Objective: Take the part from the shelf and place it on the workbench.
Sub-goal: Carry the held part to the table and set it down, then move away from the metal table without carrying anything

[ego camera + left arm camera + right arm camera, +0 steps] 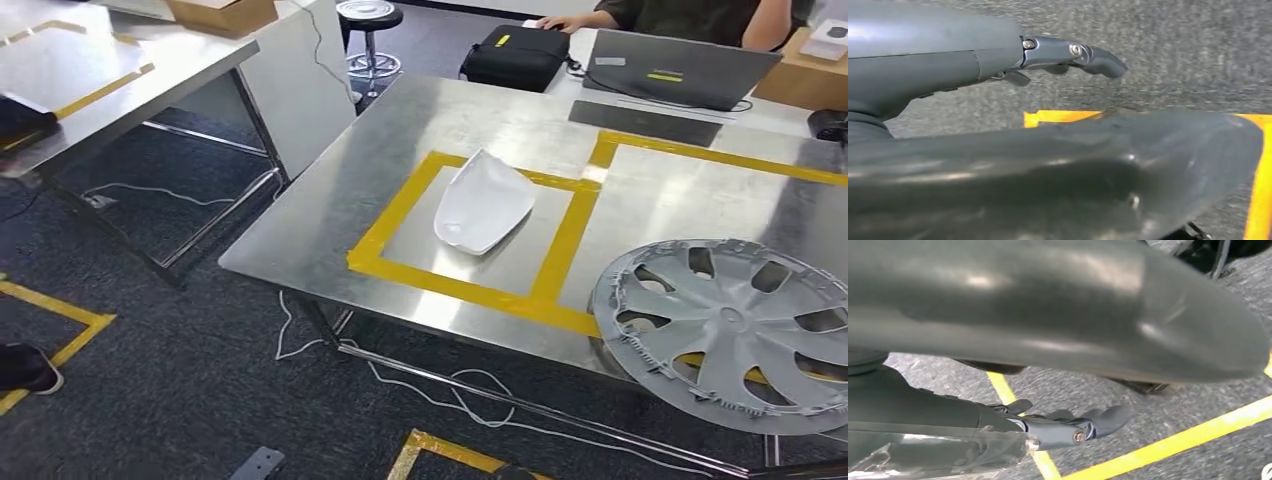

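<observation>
One white part (483, 201), one hubcap (728, 330) on workbench (330, 190).

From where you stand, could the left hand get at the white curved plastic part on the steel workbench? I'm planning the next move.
Probably not yet: the left hand hangs over the floor, holding nothing, while the white curved plastic part lies unobstructed.

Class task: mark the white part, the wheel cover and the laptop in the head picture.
White part (483, 200): head view, middle of its curved surface.
Wheel cover (733, 322): head view, central hub.
Laptop (678, 70): head view, back of its lid.
</observation>
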### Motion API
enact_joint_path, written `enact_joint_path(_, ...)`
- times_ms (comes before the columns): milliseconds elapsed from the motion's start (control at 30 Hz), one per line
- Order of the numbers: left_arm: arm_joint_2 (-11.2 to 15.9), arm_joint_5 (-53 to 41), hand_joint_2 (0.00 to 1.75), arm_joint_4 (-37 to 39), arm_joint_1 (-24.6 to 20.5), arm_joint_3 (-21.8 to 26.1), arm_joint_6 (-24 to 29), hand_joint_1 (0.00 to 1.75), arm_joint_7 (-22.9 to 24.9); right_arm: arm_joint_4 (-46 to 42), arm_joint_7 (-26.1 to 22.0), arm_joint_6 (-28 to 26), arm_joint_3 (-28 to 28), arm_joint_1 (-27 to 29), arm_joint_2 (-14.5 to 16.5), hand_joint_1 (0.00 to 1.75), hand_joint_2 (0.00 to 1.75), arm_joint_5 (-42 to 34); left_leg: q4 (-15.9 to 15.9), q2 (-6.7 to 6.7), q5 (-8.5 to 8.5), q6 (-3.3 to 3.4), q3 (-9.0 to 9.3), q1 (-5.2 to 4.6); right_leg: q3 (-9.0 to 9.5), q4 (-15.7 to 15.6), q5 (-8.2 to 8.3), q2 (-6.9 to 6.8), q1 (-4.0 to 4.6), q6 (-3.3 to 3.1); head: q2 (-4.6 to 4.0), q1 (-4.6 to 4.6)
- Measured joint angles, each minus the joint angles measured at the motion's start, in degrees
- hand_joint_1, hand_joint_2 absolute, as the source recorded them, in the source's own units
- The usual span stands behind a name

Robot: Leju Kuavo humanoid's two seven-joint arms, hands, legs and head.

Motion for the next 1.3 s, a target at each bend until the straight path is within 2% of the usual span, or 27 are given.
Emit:
enact_joint_path(67, 0.08, -0.08, 0.00, 0.69, 0.27, -0.72, -0.07, 0.00, 0.16, 0.73, 0.08, -0.07, -0.10, -0.57, -0.03, 0.00, 0.00, 0.04, -0.48, -1.07, 0.03, 1.51, -0.91, -0.24, -0.23, 0.13, 0.53, -0.77, -0.32, 0.79, -0.01, 0.07)
enact_joint_path(100, 0.30, -0.09, 0.00, 0.94, 0.62, -0.92, -0.21, 0.00, 0.28, 1.07, 0.12, -0.10, -0.17, -0.68, -0.06, 0.00, 0.00, 0.08, -0.39, -1.65, 0.51, 2.15, -1.43, -0.31, -0.45, 0.60, -0.29, 0.23, -0.54, 1.14, -0.01, 0.10)
enact_joint_path(167, 0.46, 0.22, 0.00, 1.37, 0.89, -1.22, -0.90, 0.00, 0.57, 1.71, 0.34, -0.25, -0.37, -0.74, -0.16, 0.00, 0.00, 0.20, -0.39, -2.91, 1.77, 3.24, -2.74, -0.47, -1.73, 4.76, -4.87, 3.82, -0.72, 1.52, -0.01, 0.25)
enact_joint_path(233, 0.40, 0.90, 0.00, 1.81, 0.55, -1.40, -2.35, 0.00, 1.46, 2.19, 0.58, -0.35, -0.57, -0.86, -0.24, 0.00, 0.00, 0.45, -0.37, -4.53, 3.25, 3.83, -4.51, -0.91, -3.63, 12.20, -10.29, 6.21, -0.32, 1.19, 0.00, 0.52)
enact_joint_path(267, 0.35, 1.14, 0.00, 2.05, 0.43, -1.41, -3.30, 0.00, 2.12, 2.39, 0.66, -0.29, -0.62, -1.00, -0.26, 0.00, 0.00, 0.64, -0.35, -5.33, 3.98, 3.99, -5.46, -1.16, -4.03, 15.05, -11.51, 6.57, -0.02, 0.83, 0.00, 0.62)
enact_joint_path(300, 0.32, 1.25, 0.00, 2.32, 0.45, -1.40, -4.40, 0.00, 2.82, 2.57, 0.73, -0.18, -0.65, -1.17, -0.27, 0.00, 0.00, 0.90, -0.33, -6.10, 4.71, 4.09, -6.36, -1.40, -3.59, 16.18, -11.42, 6.74, 0.31, 0.35, 0.00, 0.64)
enact_joint_path(333, 0.30, 1.25, 0.00, 2.58, 0.54, -1.40, -5.31, 0.00, 3.34, 2.72, 0.82, -0.06, -0.65, -1.34, -0.28, 0.00, 0.00, 1.15, -0.31, -6.87, 5.42, 4.15, -7.20, -1.61, -2.11, 15.26, -10.20, 6.95, 0.67, -0.23, 0.00, 0.63)
enact_joint_path(400, 0.16, 1.17, 0.00, 3.06, 0.64, -1.39, -6.38, 0.00, 3.85, 2.93, 0.99, 0.14, -0.64, -1.76, -0.31, 0.00, 0.00, 1.50, -0.27, -8.46, 6.87, 4.12, -8.70, -1.87, 3.41, 8.25, -7.52, 8.89, 1.34, -1.71, 0.00, 0.61)
enact_joint_path(467, -0.06, 1.08, 0.00, 3.35, 0.46, -1.40, -6.72, 0.00, 3.96, 3.08, 1.09, 0.23, -0.64, -2.18, -0.37, 0.00, 0.00, 1.60, -0.31, -9.89, 8.27, 3.84, -9.70, -1.96, 8.28, 0.56, -7.34, 11.40, 1.56, -2.60, 0.00, 0.58)
enact_joint_path(500, -0.13, 0.99, 0.00, 3.44, 0.39, -1.40, -6.92, 0.00, 4.04, 3.16, 1.14, 0.26, -0.64, -2.38, -0.40, 0.00, 0.00, 1.64, -0.40, -10.50, 8.92, 3.56, -9.99, -1.87, 9.22, -1.34, -7.79, 11.97, 1.66, -2.76, 0.00, 0.67)
enact_joint_path(567, -0.10, 0.75, 0.00, 3.64, 0.55, -1.41, -7.28, 0.00, 4.33, 3.43, 1.25, 0.30, -0.64, -2.57, -0.37, 0.00, 0.00, 1.73, -0.79, -11.71, 10.16, 2.78, -10.36, -1.71, 8.86, -1.94, -7.11, 10.96, 1.73, -2.84, 0.00, 0.91)
enact_joint_path(600, -0.10, 0.60, 0.00, 3.71, 0.74, -1.43, -7.28, 0.00, 4.46, 3.55, 1.32, 0.31, -0.65, -2.70, -0.35, 0.00, 0.00, 1.78, -0.61, -11.33, 9.85, 2.48, -10.74, -1.68, 8.49, -2.07, -6.48, 10.26, 1.66, -3.11, 0.00, 0.96)
enact_joint_path(633, -0.10, 0.38, 0.00, 3.77, 0.93, -1.48, -7.09, 0.00, 4.57, 3.65, 1.39, 0.32, -0.66, -2.79, -0.34, 0.00, 0.00, 1.81, 0.42, -10.22, 8.23, 2.15, -11.33, -1.69, 7.92, -2.26, -5.70, 9.48, 1.52, -3.41, 0.00, 0.73)
enact_joint_path(733, -0.14, -0.49, 0.00, 3.80, 0.87, -1.86, -5.76, 0.00, 4.62, 3.80, 1.63, 0.24, -0.67, -2.66, -0.34, 0.00, 0.00, 1.79, 9.79, -5.92, -0.93, 0.88, -14.01, -1.20, 5.76, -2.44, -3.61, 6.67, 1.38, -3.73, 0.00, 0.08)
enact_joint_path(767, -0.14, -0.72, 0.00, 3.80, 0.77, -1.99, -5.43, 0.00, 4.55, 3.82, 1.69, 0.16, -0.67, -2.51, -0.34, 0.00, 0.00, 1.75, 13.37, -5.45, -2.40, 0.40, -14.59, -0.88, 4.96, -2.38, -2.96, 5.60, 1.37, -3.59, 0.00, 0.08)
enact_joint_path(800, -0.14, -0.87, 0.00, 3.80, 0.73, -2.08, -5.26, 0.00, 4.43, 3.84, 1.70, 0.10, -0.67, -2.41, -0.34, 0.00, 0.00, 1.72, 15.86, -5.21, -2.32, -0.06, -14.56, -0.53, 4.08, -2.29, -2.33, 4.55, 1.35, -3.42, 0.00, 0.08)
enact_joint_path(833, -0.14, -1.01, 0.00, 3.80, 0.76, -2.13, -5.18, 0.00, 4.28, 3.85, 1.71, 0.04, -0.67, -2.37, -0.34, 0.00, 0.00, 1.69, 16.71, -5.05, -1.01, -0.49, -13.69, -0.17, 3.06, -2.11, -1.71, 3.58, 1.30, -3.19, 0.00, 0.07)
enact_joint_path(900, -0.14, -1.15, 0.00, 3.81, 0.80, -2.16, -5.10, 0.00, 3.93, 3.87, 1.71, -0.03, -0.67, -2.39, -0.36, 0.00, 0.00, 1.67, 12.67, -3.72, 1.72, -1.32, -8.95, 0.47, 1.19, -1.40, -0.73, 1.97, 1.18, -2.57, 0.00, 0.04)
enact_joint_path(933, -0.15, -1.20, 0.00, 3.80, 0.70, -2.17, -5.06, 0.00, 3.76, 3.87, 1.69, -0.08, -0.67, -2.40, -0.40, 0.00, 0.00, 1.67, 8.44, -2.36, 1.75, -1.56, -5.47, 0.64, 0.34, -0.81, -0.43, 1.26, 1.17, -2.21, 0.00, -0.10)
enact_joint_path(1000, -0.26, -1.22, 0.00, 3.80, 0.27, -2.21, -4.97, 0.00, 3.47, 3.89, 1.68, -0.20, -0.69, -2.43, -0.50, 0.00, 0.00, 1.68, 1.41, -0.37, 0.00, -0.75, -0.71, 0.30, -0.92, 0.24, 0.31, -0.11, 1.10, -1.41, 0.00, -0.32)
enact_joint_path(1067, -0.34, -1.18, 0.00, 3.81, 0.32, -2.23, -4.89, 0.00, 3.32, 3.97, 1.66, -0.27, -0.73, -2.43, -0.56, 0.00, 0.00, 1.69, -0.52, -0.88, -0.45, 1.05, -0.54, -0.45, -1.63, 0.52, 1.31, -1.39, 0.65, -0.67, 0.00, -0.38)
enact_joint_path(1100, -0.31, -1.13, 0.00, 3.81, 0.64, -2.22, -4.77, 0.00, 3.25, 4.03, 1.64, -0.29, -0.75, -2.40, -0.56, 0.00, 0.00, 1.69, -0.44, -1.36, 0.07, 1.85, -1.14, -0.62, -1.90, 0.67, 1.21, -1.05, 0.31, -0.29, 0.00, -0.42)
enact_joint_path(1133, -0.22, -1.08, 0.00, 3.81, 0.99, -2.20, -4.57, 0.00, 3.14, 4.09, 1.63, -0.29, -0.78, -2.29, -0.56, 0.00, 0.00, 1.69, -0.47, -1.88, 0.64, 2.57, -1.69, -0.70, -2.27, 1.49, 0.04, 0.22, 0.04, 0.06, 0.00, -0.43)
enact_joint_path(1167, -0.15, -1.03, 0.00, 3.81, 1.20, -2.19, -4.37, 0.00, 2.94, 4.14, 1.63, -0.32, -0.81, -2.09, -0.56, 0.00, 0.00, 1.69, -0.53, -2.45, 1.31, 3.22, -2.36, -0.71, -2.91, 3.42, -2.16, 2.07, -0.13, 0.34, 0.00, -0.44)
enact_joint_path(1233, -0.15, -1.01, 0.00, 3.81, 1.16, -2.17, -4.07, 0.00, 2.49, 4.16, 1.60, -0.37, -0.93, -1.62, -0.61, 0.00, 0.00, 1.69, -0.51, -3.97, 2.80, 3.90, -4.02, -0.82, -4.66, 10.34, -8.09, 5.72, -0.14, 0.47, 0.00, -0.29)
enact_joint_path(1267, -0.21, -1.02, 0.00, 3.81, 1.07, -2.17, -4.03, 0.00, 2.32, 4.17, 1.58, -0.39, -1.01, -1.44, -0.64, 0.00, 0.00, 1.69, -0.49, -4.79, 3.58, 4.03, -4.95, -0.93, -5.27, 13.92, -10.08, 6.47, 0.00, 0.35, 0.00, -0.21)
enact_joint_path(1300, -0.26, -1.06, 0.00, 3.81, 1.06, -2.17, -4.01, 0.00, 2.25, 4.17, 1.53, -0.39, -1.09, -1.35, -0.68, 0.00, 0.00, 1.69, -0.47, -5.60, 4.37, 4.06, -5.91, -1.04, -5.25, 16.24, -10.75, 6.81, 0.16, 0.13, 0.00, -0.15)
